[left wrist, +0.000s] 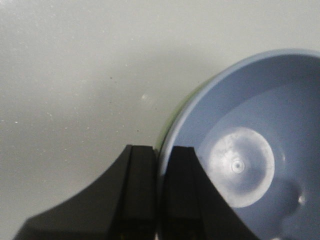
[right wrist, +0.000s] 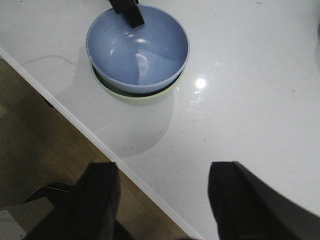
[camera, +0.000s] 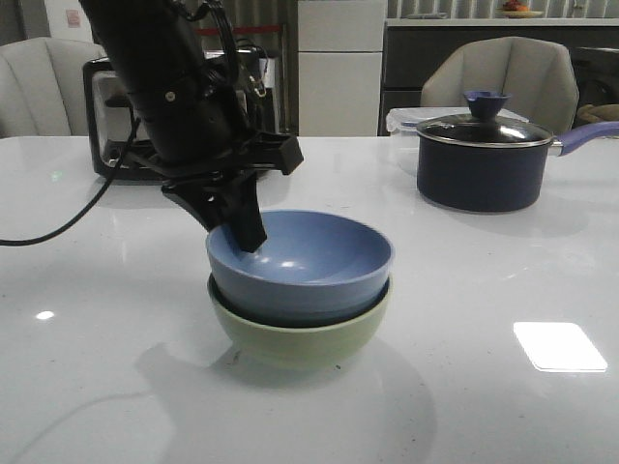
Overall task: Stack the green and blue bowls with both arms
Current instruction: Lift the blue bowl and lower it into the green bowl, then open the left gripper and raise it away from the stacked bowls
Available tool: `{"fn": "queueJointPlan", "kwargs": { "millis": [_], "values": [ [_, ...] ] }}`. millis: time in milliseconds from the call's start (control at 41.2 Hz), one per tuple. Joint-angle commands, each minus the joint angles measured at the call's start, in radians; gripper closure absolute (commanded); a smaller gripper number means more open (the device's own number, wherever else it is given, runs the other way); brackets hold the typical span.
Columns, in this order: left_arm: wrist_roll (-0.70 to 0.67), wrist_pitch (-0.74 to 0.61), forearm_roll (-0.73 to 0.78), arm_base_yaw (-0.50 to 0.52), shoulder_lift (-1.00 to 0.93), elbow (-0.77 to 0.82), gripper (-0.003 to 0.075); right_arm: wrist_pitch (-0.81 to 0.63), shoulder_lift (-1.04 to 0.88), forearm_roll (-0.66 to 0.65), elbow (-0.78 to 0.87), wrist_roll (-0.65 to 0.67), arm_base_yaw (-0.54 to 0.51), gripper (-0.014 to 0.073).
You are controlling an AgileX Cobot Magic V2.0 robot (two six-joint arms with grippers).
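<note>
The blue bowl sat nested inside the green bowl near the middle of the white table. The left gripper pinched the blue bowl's left rim, one finger inside and one outside. The right gripper hung apart from the stack over the table's near edge, its fingers spread wide and holding nothing. A dark lidded saucepan stood far right.
</note>
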Motion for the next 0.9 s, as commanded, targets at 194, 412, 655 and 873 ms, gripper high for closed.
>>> {"fn": "queueJointPlan", "kwargs": {
  "millis": [194, 412, 655, 873],
  "values": [
    [0.027, 0.014, -0.054, -0.013, -0.056, -0.027, 0.0316, -0.066, -0.005, 0.008, -0.025, -0.011, -0.001, 0.0095],
    [0.062, 0.038, -0.057, -0.013, -0.143, -0.034, 0.0286, -0.066, -0.005, 0.008, -0.025, -0.011, -0.001, 0.0095],
    [0.089, -0.007, -0.041, -0.013, -0.393, 0.09, 0.0286, -0.066, -0.005, 0.008, -0.025, -0.011, -0.001, 0.0095],
    [0.103, -0.011, 0.004, -0.013, -0.654, 0.271, 0.0286, -0.066, -0.005, 0.008, -0.025, -0.011, -0.001, 0.0095]
  ]
}}
